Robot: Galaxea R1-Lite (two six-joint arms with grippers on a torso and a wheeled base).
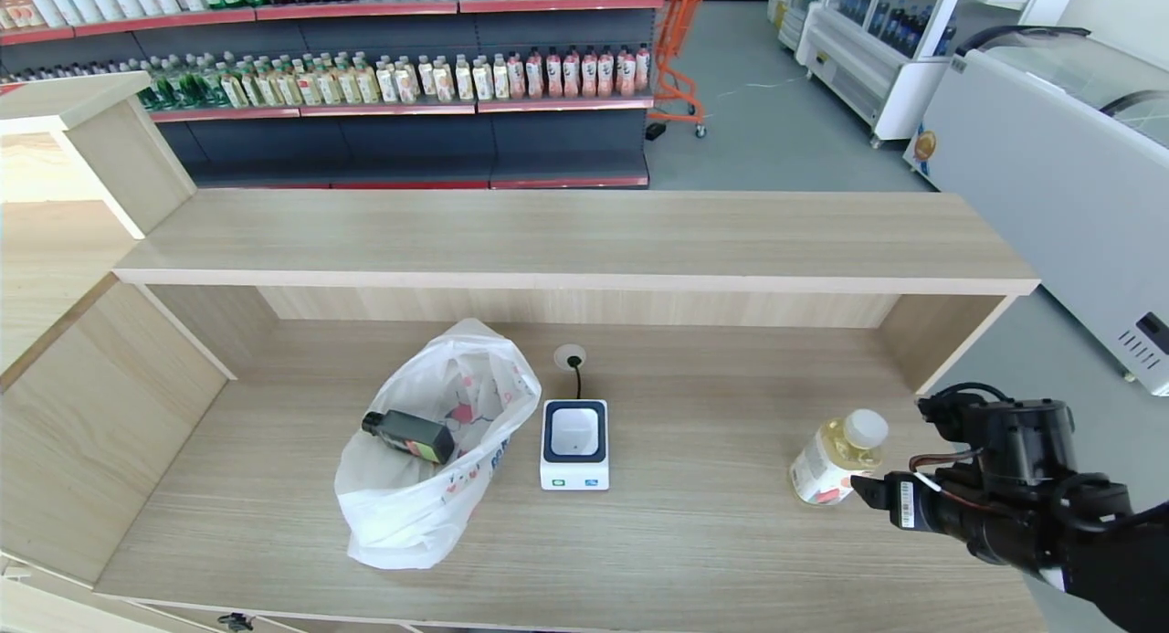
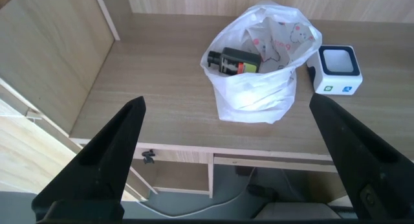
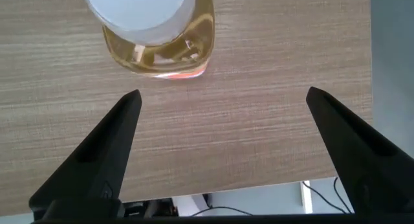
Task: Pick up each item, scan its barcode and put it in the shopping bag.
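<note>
The counter (image 1: 694, 523) carries everything. The bag (image 1: 411, 514) sits open on its left half, with 1 dark bottle (image 1: 408, 435) already lying inside.

The right claw (image 3: 223, 101) hangs low over the counter's right end, its 2 fingers spread wide with nothing between them. The left claw (image 2: 226, 104) is also spread and empty, held back above the counter's near edge, with the bag ahead of it and well apart.

The scanner (image 1: 574, 443) stands just right of the bag, face up.

The bottle (image 1: 836, 459), yellow with a white cap, stands upright near the right end, apart from the scanner, so its long axis is vertical. It lies just ahead of the right claw and a little to the robot's left of it. The right wrist view puts it beyond the fingertips, closer to 1 finger's line than to the midline.

The right arm is far nearer. I judge that its claw must shift slightly left and forward to straddle the bottle's body before it closes.
</note>
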